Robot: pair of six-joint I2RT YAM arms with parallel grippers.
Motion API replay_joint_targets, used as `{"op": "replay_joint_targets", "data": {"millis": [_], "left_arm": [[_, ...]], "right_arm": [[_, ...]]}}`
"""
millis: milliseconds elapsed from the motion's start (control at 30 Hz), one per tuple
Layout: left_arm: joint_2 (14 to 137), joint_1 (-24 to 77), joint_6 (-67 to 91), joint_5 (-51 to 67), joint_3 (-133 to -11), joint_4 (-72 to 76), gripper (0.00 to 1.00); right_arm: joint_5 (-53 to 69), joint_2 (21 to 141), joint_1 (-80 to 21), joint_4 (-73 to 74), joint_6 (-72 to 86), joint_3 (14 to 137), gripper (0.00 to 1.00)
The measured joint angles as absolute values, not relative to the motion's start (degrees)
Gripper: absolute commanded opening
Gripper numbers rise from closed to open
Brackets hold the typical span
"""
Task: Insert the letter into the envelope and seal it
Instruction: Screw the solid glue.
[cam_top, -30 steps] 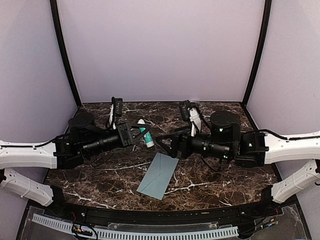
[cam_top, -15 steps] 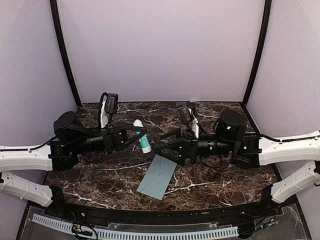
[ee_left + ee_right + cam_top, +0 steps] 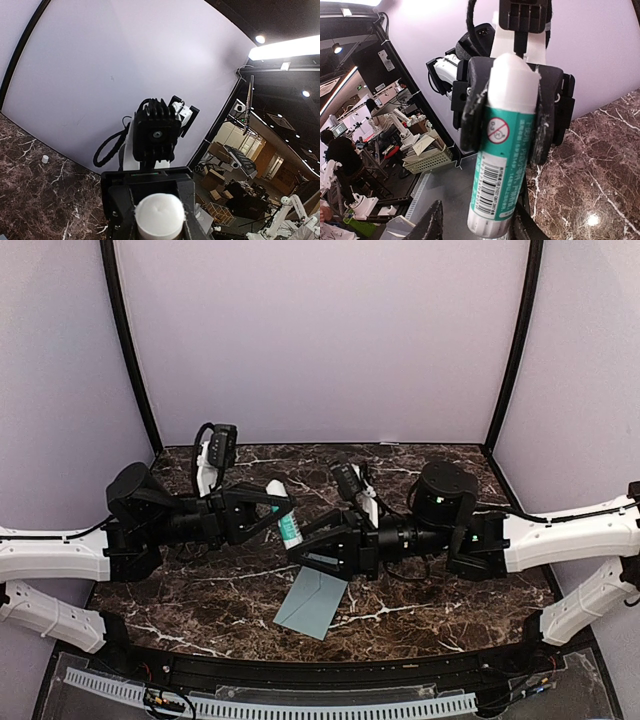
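Glue stick [image 3: 291,530] clamped in my left gripper [image 3: 280,504]; my right gripper [image 3: 298,552], jaws apart, brackets its lower end. Envelope [image 3: 305,608] lies flat on marble table [image 3: 200,590] at six o'clock from both, partly under the right.

The right gripper [image 3: 298,548] hides the far end of the pale teal-green paper envelope [image 3: 308,608]. The left wrist view's bottom edge cuts off the white cylindrical glue stick [image 3: 160,215]. A tiny white object [image 3: 45,159] on the dark marble tabletop [image 3: 30,200] is too small to identify.
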State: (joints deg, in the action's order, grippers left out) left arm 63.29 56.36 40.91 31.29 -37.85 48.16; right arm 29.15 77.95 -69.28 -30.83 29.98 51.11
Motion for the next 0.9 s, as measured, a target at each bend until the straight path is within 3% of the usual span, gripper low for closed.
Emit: {"op": "replay_joint_targets", "data": {"millis": [133, 367, 667, 900], "left_arm": [[63.4, 56.4, 41.2, 31.7, -37.8, 48.7, 0.0], [63.4, 56.4, 40.8, 32.1, -37.8, 49.3, 0.0], [63.0, 56.2, 36.8, 27.0, -38.0, 41.0, 0.0], [64.5, 58.6, 33.1, 12.2, -41.7, 27.3, 0.0]], "right_arm": [[28.9, 78.0, -69.3, -31.1, 30.3, 51.1, 0.25], [27.6, 78.3, -69.3, -31.1, 31.6, 51.1, 0.11], [20.0, 78.3, -69.2, -23.6, 30.4, 51.6, 0.1], [7.8, 79.7, -69.2, -9.0, 28.9, 56.6, 0.1]]}}
